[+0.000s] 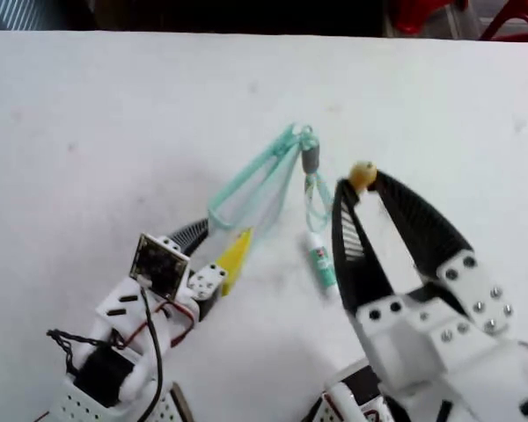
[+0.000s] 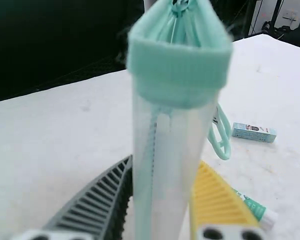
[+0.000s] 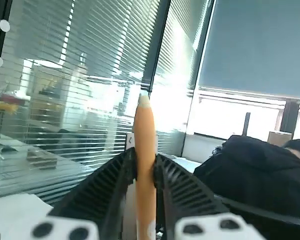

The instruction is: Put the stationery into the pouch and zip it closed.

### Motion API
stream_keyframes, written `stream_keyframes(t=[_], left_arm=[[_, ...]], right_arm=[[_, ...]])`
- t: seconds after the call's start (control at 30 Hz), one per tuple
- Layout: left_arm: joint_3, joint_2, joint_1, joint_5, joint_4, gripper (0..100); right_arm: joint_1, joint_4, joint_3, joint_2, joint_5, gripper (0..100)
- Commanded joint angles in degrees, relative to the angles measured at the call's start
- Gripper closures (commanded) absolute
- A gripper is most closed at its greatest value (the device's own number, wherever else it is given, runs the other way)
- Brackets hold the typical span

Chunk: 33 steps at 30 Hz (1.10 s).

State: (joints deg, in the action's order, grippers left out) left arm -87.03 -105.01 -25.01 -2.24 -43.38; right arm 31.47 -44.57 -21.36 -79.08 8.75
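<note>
Your left tool (image 1: 216, 236) is clamped on the mint-trimmed clear pouch (image 1: 255, 189). A white-and-green tube (image 1: 320, 260) lies on the surface (image 1: 114, 114) between the arms, its label unreadable. Your right tool (image 1: 356, 186) is clamped on an upright orange pen (image 1: 363, 174).

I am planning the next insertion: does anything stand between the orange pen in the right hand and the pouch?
The pouch, held by the left hand, has its mint strap hanging between it and the orange pen in the right hand; nothing else intervenes.
</note>
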Motion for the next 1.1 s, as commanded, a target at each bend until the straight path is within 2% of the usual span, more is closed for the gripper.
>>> stream_keyframes(t=[0.0,0.3,0.47,0.73,0.9,1.07], left_arm=[[-0.26,0.57,0.13,0.62,-0.79,83],[-0.26,0.57,0.04,0.70,-0.70,83],[-0.26,0.57,0.04,0.70,-0.62,83],[-0.26,0.57,0.31,0.70,-0.70,83],[-0.26,0.57,0.31,0.70,-0.79,83],[-0.26,0.57,0.40,0.70,-0.70,83]], right_arm=[[0.04,0.04,5.89,7.60,-1.93,98.1],[-0.04,-1.80,7.21,12.70,-2.64,98.2],[-0.04,-1.71,7.21,15.25,-10.46,98.2],[0.04,3.21,7.56,23.08,-16.18,98.2],[0.13,8.84,8.53,28.18,-16.35,98.2],[0.40,5.05,12.57,32.57,-16.53,98.2]])
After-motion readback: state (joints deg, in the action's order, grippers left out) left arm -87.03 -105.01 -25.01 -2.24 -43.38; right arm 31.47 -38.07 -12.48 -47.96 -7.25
